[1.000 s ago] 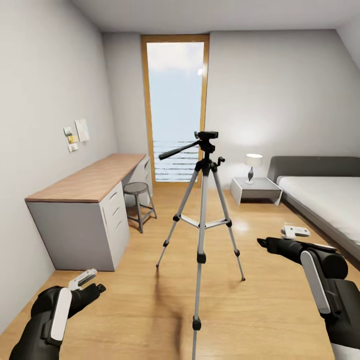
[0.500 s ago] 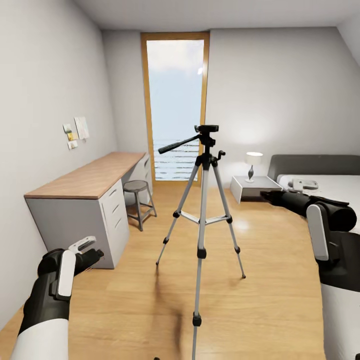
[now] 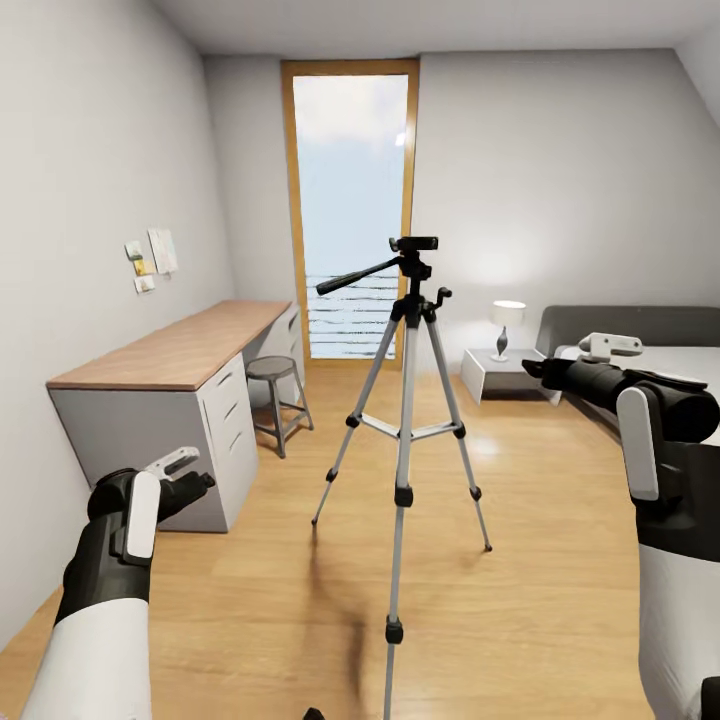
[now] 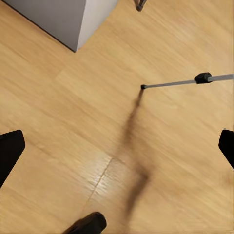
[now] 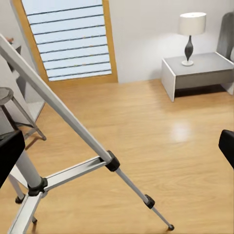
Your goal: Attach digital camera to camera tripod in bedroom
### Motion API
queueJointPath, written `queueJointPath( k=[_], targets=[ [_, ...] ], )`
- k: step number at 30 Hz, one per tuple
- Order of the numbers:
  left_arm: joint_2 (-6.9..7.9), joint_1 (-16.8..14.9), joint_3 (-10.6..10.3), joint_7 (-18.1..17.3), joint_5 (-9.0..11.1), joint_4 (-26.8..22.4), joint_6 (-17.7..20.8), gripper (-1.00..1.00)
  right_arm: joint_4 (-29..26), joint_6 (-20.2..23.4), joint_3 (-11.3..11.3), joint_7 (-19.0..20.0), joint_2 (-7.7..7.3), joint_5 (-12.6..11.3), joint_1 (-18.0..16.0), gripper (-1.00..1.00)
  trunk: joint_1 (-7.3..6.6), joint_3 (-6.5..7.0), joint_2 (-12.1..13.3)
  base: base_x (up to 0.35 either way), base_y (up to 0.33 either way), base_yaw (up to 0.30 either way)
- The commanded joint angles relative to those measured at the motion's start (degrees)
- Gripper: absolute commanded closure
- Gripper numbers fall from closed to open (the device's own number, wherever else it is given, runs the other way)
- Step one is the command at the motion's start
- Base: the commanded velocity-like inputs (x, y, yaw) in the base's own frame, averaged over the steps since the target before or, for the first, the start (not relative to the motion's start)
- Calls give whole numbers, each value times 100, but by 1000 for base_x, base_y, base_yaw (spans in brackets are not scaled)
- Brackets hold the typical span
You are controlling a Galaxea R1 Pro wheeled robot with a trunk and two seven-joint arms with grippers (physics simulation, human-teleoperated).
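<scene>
The tripod (image 3: pixel 404 420) stands on the floor (image 3: pixel 550 600) mid-room, head bare for mounting. Both tools, left (image 3: pixel 190 485) and right (image 3: pixel 535 369), are held apart, empty.

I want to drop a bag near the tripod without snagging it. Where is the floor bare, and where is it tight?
Bare wood floor lies between the camera tripod and the bed, and in front of the desk, below the left claw. It is tight between the desk and the stool, and among the tripod's spread legs.
</scene>
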Motion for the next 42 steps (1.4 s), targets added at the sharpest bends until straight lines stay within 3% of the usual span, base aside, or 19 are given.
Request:
queueJointPath(
  k=[1,4,5,10,17,28,35,42],
  targets=[
    [1,-16,-37,52,57,30,17,-100,-3,25,-4,6,-1,-6,-4,-100,22,-25,-45,0,0,0],
    [27,-12,-241,54,53,102,17,-100,11,25,-7,3,1,12,50,-100,88,-79,-165,0,0,0],
    [47,6,-412,59,42,148,17,-100,23,25,-9,2,4,19,193,-100,110,-97,-205,0,0,0],
    [61,17,-565,61,32,374,17,-100,31,25,-11,5,6,2,518,-100,220,-186,-406,0,0,0],
    [64,18,-938,7,56,844,17,-100,31,25,-10,9,6,-14,995,-100,373,-312,-686,0,0,0],
    [75,18,-1040,-23,78,1149,17,-100,20,25,-3,25,3,-17,1302,-100,615,-509,-1128,0,0,0],
    [76,18,-1035,-25,79,1160,17,-100,22,25,-3,29,0,-20,1324,-100,769,-635,-1408,0,0,0],
    [82,18,-1007,-24,79,1192,17,-100,59,25,14,18,75,18,1501,-100,923,-761,-1689,0,0,0]
  ],
)
